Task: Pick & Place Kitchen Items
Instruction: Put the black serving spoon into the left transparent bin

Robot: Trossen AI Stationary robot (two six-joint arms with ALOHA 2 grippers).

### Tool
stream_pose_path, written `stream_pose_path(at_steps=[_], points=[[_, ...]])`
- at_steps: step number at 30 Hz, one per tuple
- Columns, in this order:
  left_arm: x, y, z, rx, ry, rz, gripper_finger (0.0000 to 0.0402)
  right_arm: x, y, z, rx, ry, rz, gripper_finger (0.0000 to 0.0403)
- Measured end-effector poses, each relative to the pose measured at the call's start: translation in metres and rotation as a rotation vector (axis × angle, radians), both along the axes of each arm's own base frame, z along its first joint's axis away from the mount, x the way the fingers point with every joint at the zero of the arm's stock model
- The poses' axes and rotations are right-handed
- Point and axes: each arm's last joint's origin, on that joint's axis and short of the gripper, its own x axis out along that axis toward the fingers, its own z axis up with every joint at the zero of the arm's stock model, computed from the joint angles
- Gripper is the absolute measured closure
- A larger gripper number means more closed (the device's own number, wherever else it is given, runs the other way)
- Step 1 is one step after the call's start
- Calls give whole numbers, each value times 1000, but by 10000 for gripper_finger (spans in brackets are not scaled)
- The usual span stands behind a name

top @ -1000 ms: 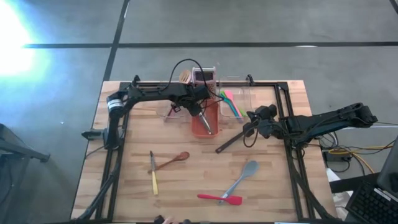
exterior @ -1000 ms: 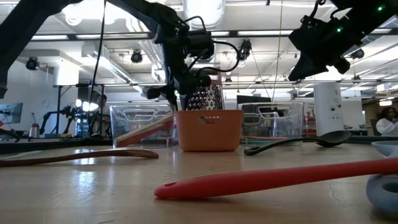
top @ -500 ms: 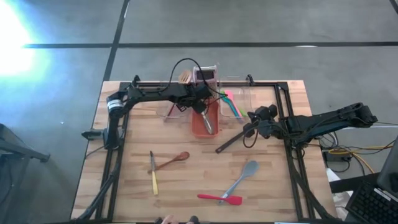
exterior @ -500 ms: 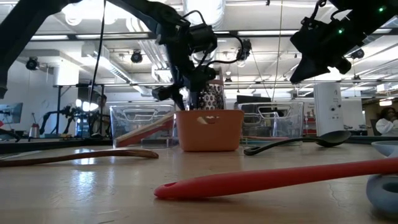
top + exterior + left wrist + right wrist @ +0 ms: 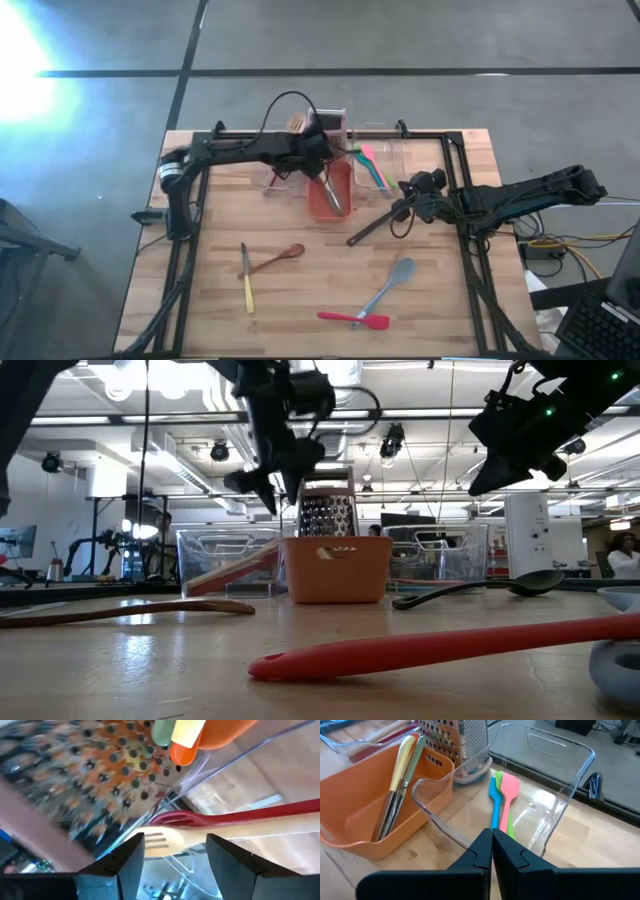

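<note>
Knives [image 5: 397, 785] with yellow and green handles lie in the orange tub [image 5: 329, 190] at the table's back middle, and blue, pink and green spatulas [image 5: 501, 802] lie in the clear tub [image 5: 555, 795] just to its right. The left gripper [image 5: 312, 162] hangs over the tub's back edge near the grater [image 5: 324, 512], fingers [image 5: 127, 855] spread and empty. The right gripper [image 5: 404, 188] is clenched on nothing, right of the tubs, above the black ladle [image 5: 368, 228]; a wooden spoon [image 5: 278, 259], yellow-handled knife [image 5: 247, 283], grey spoon [image 5: 388, 284] and red spatula [image 5: 354, 319] lie nearer the front.

Yellow- and green-handled knives [image 5: 332, 193] lean in the tub (5 utensils [image 5: 380, 292] lie loose).
</note>
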Motion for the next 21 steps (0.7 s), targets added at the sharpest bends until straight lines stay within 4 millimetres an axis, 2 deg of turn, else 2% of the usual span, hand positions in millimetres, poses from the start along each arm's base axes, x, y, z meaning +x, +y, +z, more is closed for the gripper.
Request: stream_pose_path(at_steps=[7,14,21], points=[[-23,-38,48,-46,-309,141,188,0,0,0,9,-6,-3,394],[-56,-79,96,-108,-581,158,188,0,0,0,24,-20,-9,394],[-87,-115,128,-251,-860,222,188,0,0,0,25,-23,-9,394]])
